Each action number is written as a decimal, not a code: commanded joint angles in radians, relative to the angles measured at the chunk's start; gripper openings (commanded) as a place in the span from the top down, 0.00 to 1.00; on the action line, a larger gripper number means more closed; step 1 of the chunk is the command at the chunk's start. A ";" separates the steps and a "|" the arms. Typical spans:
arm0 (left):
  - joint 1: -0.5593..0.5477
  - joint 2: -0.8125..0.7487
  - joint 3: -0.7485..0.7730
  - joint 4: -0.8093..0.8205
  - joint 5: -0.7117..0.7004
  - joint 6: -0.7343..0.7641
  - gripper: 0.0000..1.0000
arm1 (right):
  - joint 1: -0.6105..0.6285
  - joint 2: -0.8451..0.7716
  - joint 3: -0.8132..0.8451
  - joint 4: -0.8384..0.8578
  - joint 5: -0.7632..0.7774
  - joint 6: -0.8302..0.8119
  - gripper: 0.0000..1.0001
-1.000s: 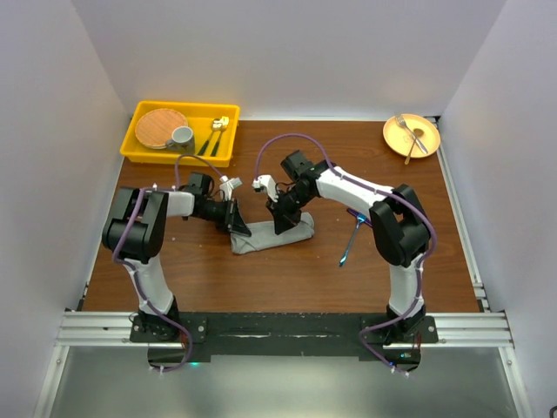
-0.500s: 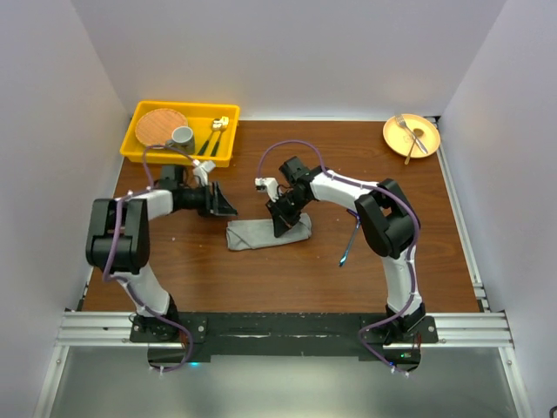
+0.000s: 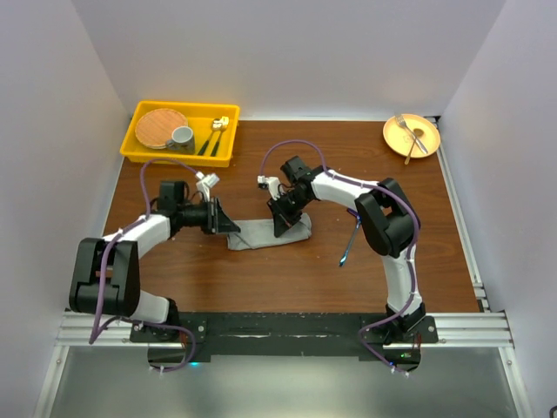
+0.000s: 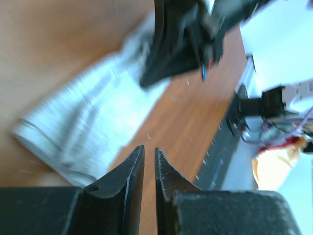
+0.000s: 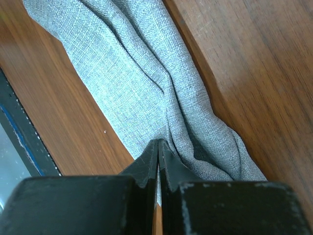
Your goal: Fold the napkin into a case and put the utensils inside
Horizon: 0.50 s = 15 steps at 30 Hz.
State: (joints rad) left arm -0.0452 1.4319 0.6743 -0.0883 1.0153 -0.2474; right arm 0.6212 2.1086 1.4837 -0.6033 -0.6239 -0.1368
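Note:
The grey napkin [image 3: 259, 234] lies folded into a narrow oblong strip mid-table, also visible in the left wrist view [image 4: 93, 122] and right wrist view [image 5: 132, 73]. My left gripper [image 3: 231, 225] hovers just off its left end; its jaws [image 4: 149, 148] stand a narrow gap apart with only wood showing between them. My right gripper [image 3: 281, 228] is shut, its tips [image 5: 159, 142] resting on the cloth near a rumpled fold toward the right end. The utensils [image 3: 352, 232] lie on the wood right of the napkin.
A yellow tray [image 3: 139, 148] at the back left holds a wooden plate, a grey cup and dark-handled gold cutlery. A yellow plate [image 3: 426, 146] with a silver fork sits at the back right. The right arm's elbow [image 3: 383, 218] hangs over the utensils.
My left gripper let go of the napkin's left end, drew back toward the tray while opening wide, then came back beside that end with its jaws narrowing. The right gripper stayed shut on the cloth.

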 commanded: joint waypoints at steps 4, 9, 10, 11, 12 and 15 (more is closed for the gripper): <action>-0.058 0.149 -0.050 0.238 -0.064 -0.181 0.83 | -0.018 0.045 0.046 -0.003 0.003 0.002 0.98; -0.056 0.361 0.019 0.219 -0.124 -0.184 0.83 | -0.021 0.056 0.075 -0.036 -0.019 -0.018 0.97; -0.056 0.381 0.034 0.190 -0.136 -0.178 0.83 | -0.021 0.056 0.098 -0.045 -0.029 -0.023 0.96; -0.053 0.396 0.036 0.185 -0.139 -0.170 0.83 | -0.023 0.047 0.108 -0.058 -0.052 -0.023 0.95; -0.053 0.413 0.034 0.185 -0.139 -0.167 0.83 | -0.021 0.036 0.118 -0.059 -0.062 -0.021 0.94; -0.050 0.430 0.031 0.171 -0.146 -0.168 0.84 | -0.021 -0.031 0.132 -0.041 -0.063 -0.011 0.90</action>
State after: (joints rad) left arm -0.0978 1.8168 0.7002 0.0868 0.9718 -0.4355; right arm 0.6025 2.1532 1.5612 -0.6601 -0.6701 -0.1390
